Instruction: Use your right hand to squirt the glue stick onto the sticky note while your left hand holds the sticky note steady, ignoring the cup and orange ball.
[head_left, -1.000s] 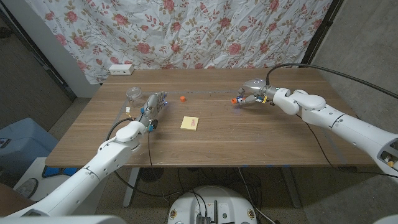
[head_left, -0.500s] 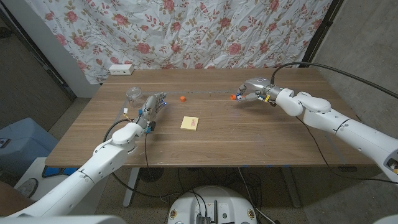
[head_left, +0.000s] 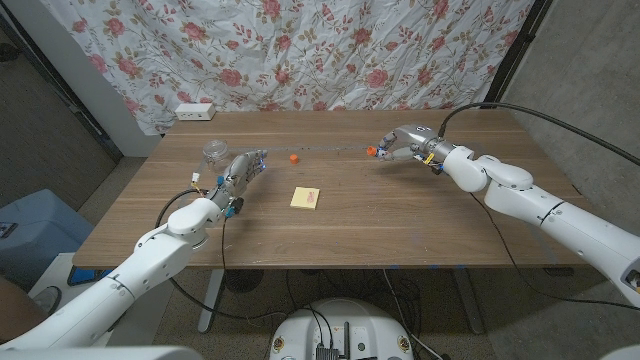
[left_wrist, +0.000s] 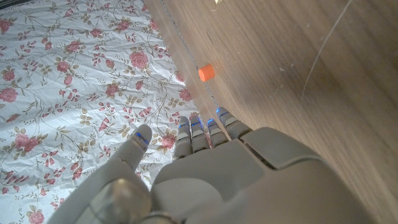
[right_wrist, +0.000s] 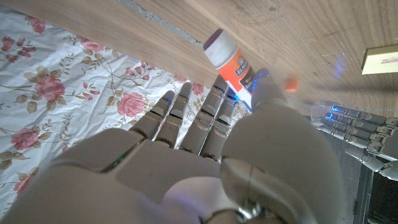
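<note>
**Uncapped glue stick held in the right hand, note lying apart**

Wooden table (head_left: 400, 215) carries a yellow sticky note (head_left: 305, 198) near its middle, lying flat with neither hand touching it. The right hand (head_left: 398, 143) is raised over the far right part of the table, its fingers wrapped around the glue stick (right_wrist: 229, 61); the right wrist view shows a white tube with an orange label and a dark end poking out past the fingertips, and the head view shows an orange tip at the hand's front. The left hand (head_left: 240, 172) sits to the left of the note, well apart from it, its fingers (left_wrist: 199, 130) stretched out straight and spread, gripping nothing. An orange ball (head_left: 293, 157) rests on the table beyond the note, between the two hands. A clear cup (head_left: 214, 152) stands just behind the left hand. A floral cloth (head_left: 330, 50) hangs behind the table.
</note>
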